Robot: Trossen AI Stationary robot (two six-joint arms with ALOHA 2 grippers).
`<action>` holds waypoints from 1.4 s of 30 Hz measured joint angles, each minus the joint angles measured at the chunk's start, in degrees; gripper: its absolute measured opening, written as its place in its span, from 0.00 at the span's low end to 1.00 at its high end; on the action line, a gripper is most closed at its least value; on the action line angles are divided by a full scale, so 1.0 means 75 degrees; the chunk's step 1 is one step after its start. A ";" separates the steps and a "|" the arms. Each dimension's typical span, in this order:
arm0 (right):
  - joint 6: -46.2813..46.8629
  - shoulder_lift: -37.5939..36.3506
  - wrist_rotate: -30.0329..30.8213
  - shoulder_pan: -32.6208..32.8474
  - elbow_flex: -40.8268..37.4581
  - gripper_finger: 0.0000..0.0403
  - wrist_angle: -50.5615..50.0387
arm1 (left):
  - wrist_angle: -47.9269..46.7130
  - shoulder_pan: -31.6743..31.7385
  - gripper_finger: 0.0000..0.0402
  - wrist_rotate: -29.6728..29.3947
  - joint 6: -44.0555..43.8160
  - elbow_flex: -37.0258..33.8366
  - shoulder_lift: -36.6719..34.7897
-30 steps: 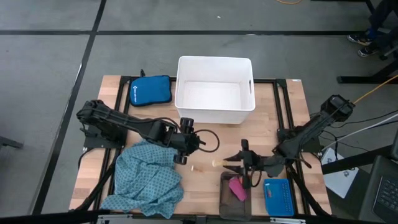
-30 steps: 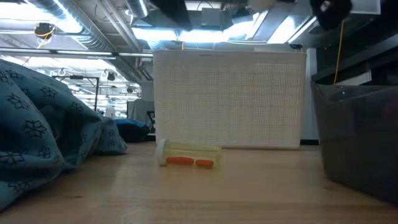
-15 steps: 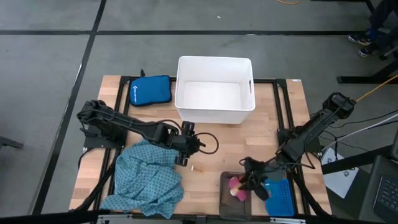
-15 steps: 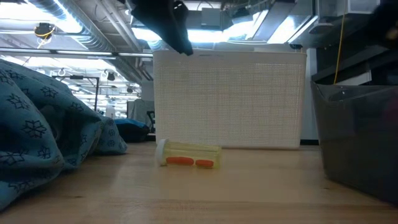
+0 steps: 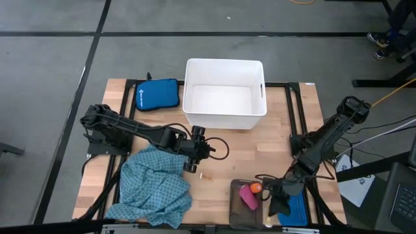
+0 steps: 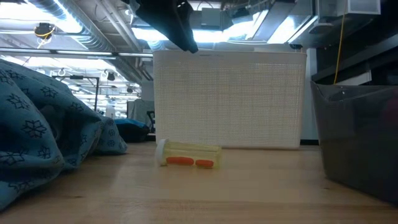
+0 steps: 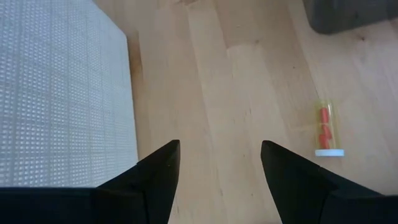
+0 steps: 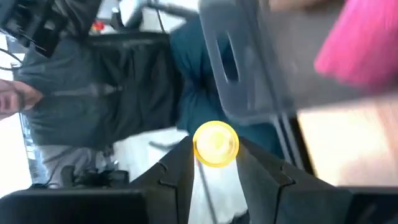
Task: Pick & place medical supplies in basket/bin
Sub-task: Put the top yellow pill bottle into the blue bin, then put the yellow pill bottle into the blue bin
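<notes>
Beside the dark-grey tray (image 5: 235,209), over its edge nearest the small blue basket (image 5: 298,209), we see the right gripper (image 5: 265,190) holding a small yellow-orange piece (image 8: 216,144) between its fingers (image 8: 176,167); the wrist view shows the two dark fingers pressed against that round piece on both sides. A pink piece (image 5: 248,197) lies in the tray, just beside the gripper. The blue basket sits right next to the tray, partly hidden under the right arm.

On the bare wood just to the other side of the tray lies a small clear tube (image 6: 188,154) with a white cap and orange contents; from above it is only a tiny tan speck (image 5: 202,175). Farther from the tray on that same side, the teal dotted cloth (image 5: 153,186) sits crumpled near the table's front corner.

We see the left gripper (image 5: 193,149) between the cloth and the big white tub (image 5: 224,95), above the table, with its fingers (image 7: 158,171) about half open and nothing between them; through the gap only bare wood shows, with the tube off to one side.

The white tub stands at the table's far edge, well apart from the tray, and a royal-blue zip pouch (image 5: 157,95) lies just beside it. Behind the tray in the right wrist view, we see a person in dark clothing (image 8: 87,106).
</notes>
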 joint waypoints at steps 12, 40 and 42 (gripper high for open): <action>0.2093 0.0003 -0.1080 0.0864 0.0000 0.28 -0.2012 | -0.0001 -0.0006 0.55 0.0001 0.0019 0.0000 0.0000; 0.2880 0.0006 -0.1228 0.1106 0.0000 0.57 -0.3592 | 0.0003 0.0000 0.55 0.0141 0.0002 0.0006 0.0000; 0.3014 0.0006 -0.1469 0.1106 0.0000 0.59 -0.3588 | 0.0003 0.0000 0.55 0.0144 0.0004 0.0006 0.0000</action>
